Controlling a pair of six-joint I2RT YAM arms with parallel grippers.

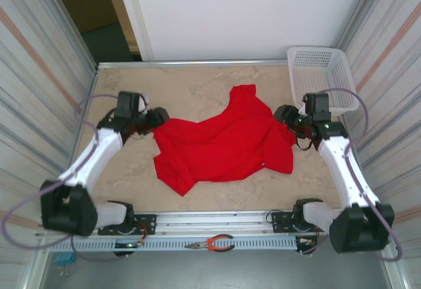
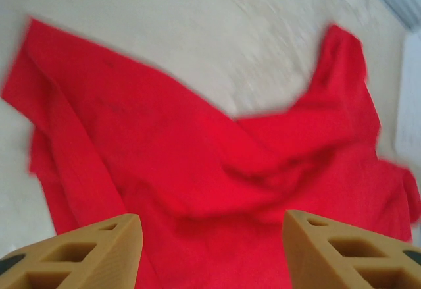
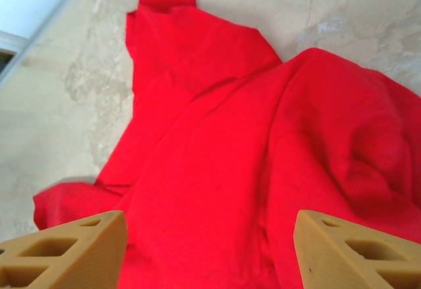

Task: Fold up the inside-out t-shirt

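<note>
The plain bright red short-sleeved cloth t-shirt point(image 1: 220, 147) lies rumpled on the beige marbled tabletop point(image 1: 197, 88), spread between the two claws. One edge sits just beside the left claw point(image 1: 158, 119), and the other reaches up to the right claw point(image 1: 284, 114). One narrow part of the shirt juts out beyond both claws, away from the arms.

Both claws stand wide and hold nothing. Through each wrist camera I see tan fingers set apart, the left pair point(image 2: 85, 253) and the right pair point(image 3: 66, 249), with only loose red cloth ahead of them.

To my eye the trouble lies in the bunching. The cloth is heaped in overlapping layers in front of each claw, so a claw that closes here may pinch a wrinkle or two layers at once. Then the whole heap would drag along instead of one clean edge. If one arm lifts ahead of the other, the shirt could twist rather than flatten.

A white plastic mesh basket point(image 1: 314, 49) stands just beyond the right claw on its outer side, and I can see nothing lying in it. A wide swing by that arm could knock it.
</note>
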